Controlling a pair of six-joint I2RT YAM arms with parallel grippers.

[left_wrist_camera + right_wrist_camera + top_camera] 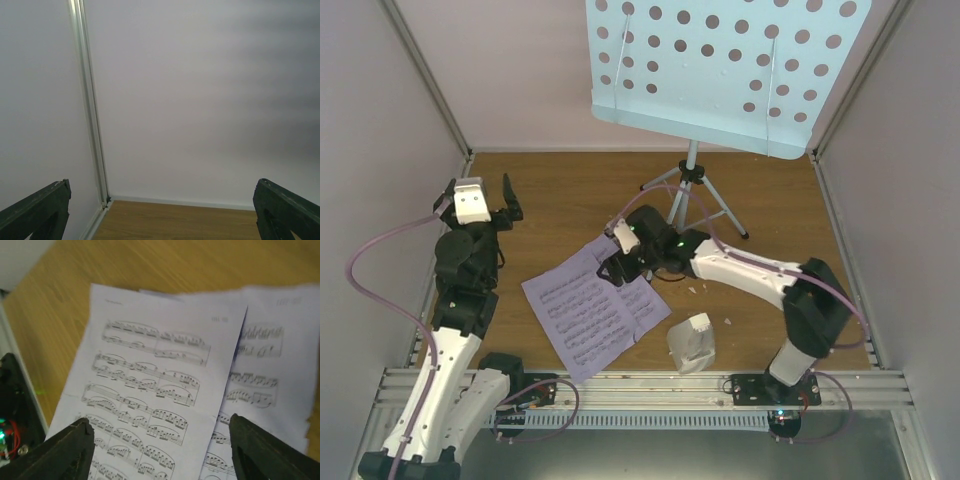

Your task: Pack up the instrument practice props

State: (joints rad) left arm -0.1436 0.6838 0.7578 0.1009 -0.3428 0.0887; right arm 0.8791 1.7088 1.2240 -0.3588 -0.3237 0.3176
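The pale-blue music stand (pixel 720 70) rises on its tripod (pixel 692 185) at the back of the wooden floor. Two lavender-white sheet music pages (pixel 585 315) lie flat and overlapping in the middle. My right gripper (pixel 618 255) hovers over their far edge. In the right wrist view its fingers stand open (pixel 160 425) above the pages (pixel 155 365), holding nothing. The small white metronome (pixel 692 343) with its clear cover sits at the front right of the pages. My left gripper (pixel 480 192) is raised at the left, open and empty (pixel 162 200), facing the back wall.
White walls with metal corner rails (pixel 92 125) close in the floor on three sides. A metal rail (pixel 640 385) runs along the near edge by the arm bases. Small white crumbs (pixel 695 288) lie near the right arm.
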